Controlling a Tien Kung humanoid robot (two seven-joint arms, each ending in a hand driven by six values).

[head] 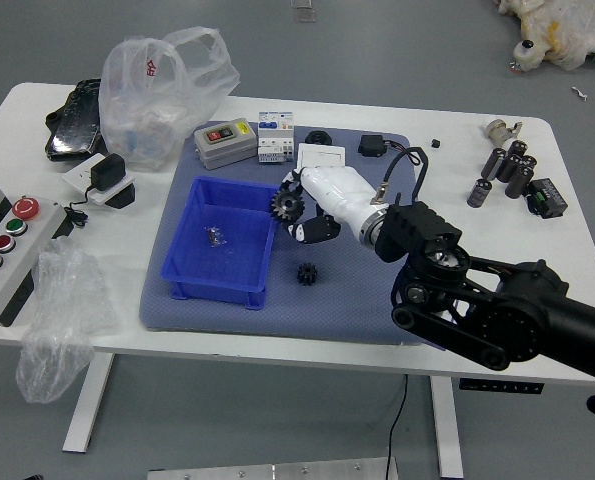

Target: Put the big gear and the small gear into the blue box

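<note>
The right hand, white with black fingertips, reaches in from the right and grasps the big dark gear. That gear is held up at the right edge of the blue box; its height over the rim is hard to judge. The small black gear lies on the grey-blue mat, just right of the box and nearer the table's front. Inside the box lies a small, shiny, unclear item. The left hand is not in view.
Behind the box stand a grey case and white boxes. Plastic bags and a button panel are at the left. Black cylinders stand at the right. A black cable arches beside the right wrist.
</note>
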